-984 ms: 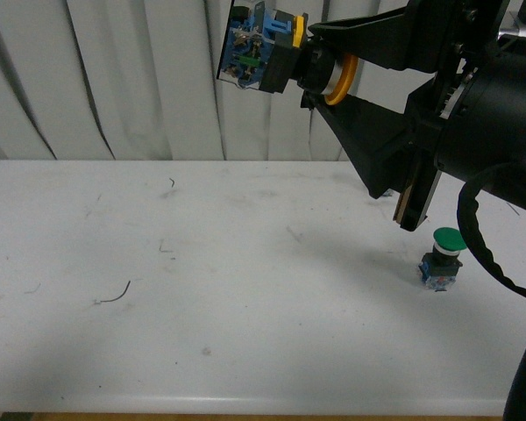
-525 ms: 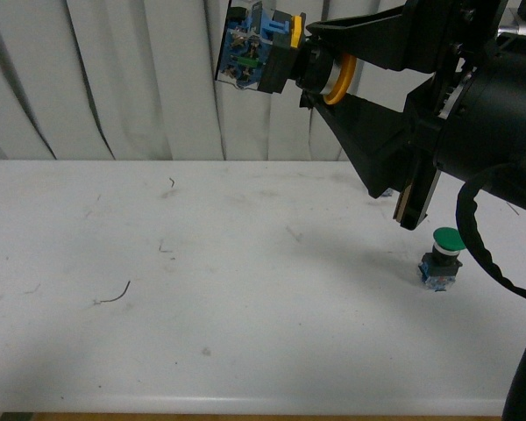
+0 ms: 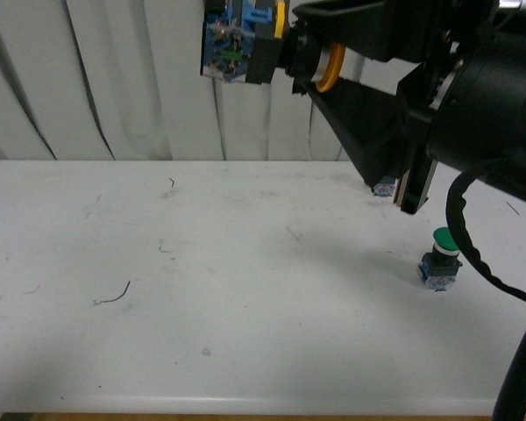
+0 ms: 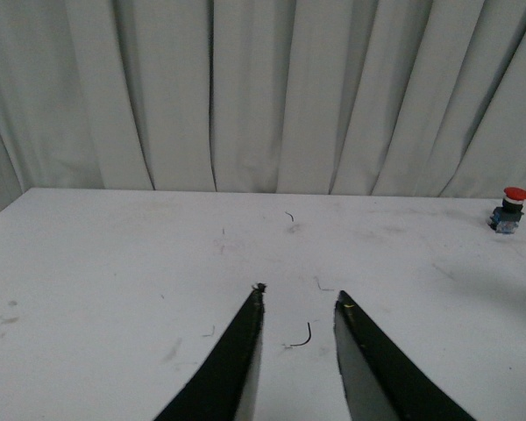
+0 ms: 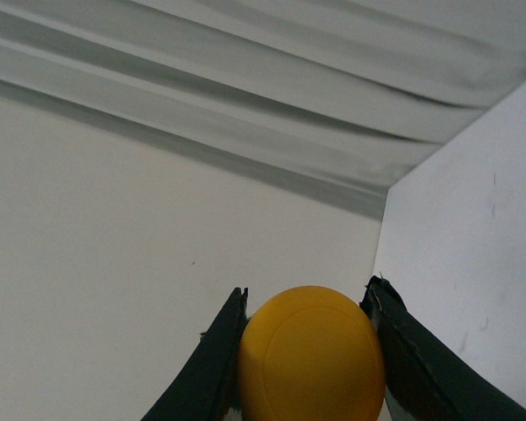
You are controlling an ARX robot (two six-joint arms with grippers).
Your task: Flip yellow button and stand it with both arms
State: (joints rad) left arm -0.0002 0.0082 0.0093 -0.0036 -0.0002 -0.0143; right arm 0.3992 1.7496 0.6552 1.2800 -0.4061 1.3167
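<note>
My right gripper [image 3: 320, 66] is shut on the yellow button [image 3: 245, 39] and holds it high above the white table [image 3: 202, 281], lying sideways with its blue-and-clear base pointing left. In the right wrist view the yellow cap [image 5: 311, 355] fills the gap between the two black fingers [image 5: 206, 368]; the gripper [image 5: 307, 303] is shut on it. My left gripper [image 4: 298, 298] is open and empty, high over the table, and does not show in the front view.
A green-capped button [image 3: 442, 258] stands upright on the table at the right. A red-capped button [image 4: 508, 210] stands far off near the curtain. A small dark wire scrap [image 3: 114, 294] lies at the left; it also shows between the left fingers [image 4: 300, 338].
My right gripper has lifted the yellow button a little higher and moved it left. The green button has not moved.
</note>
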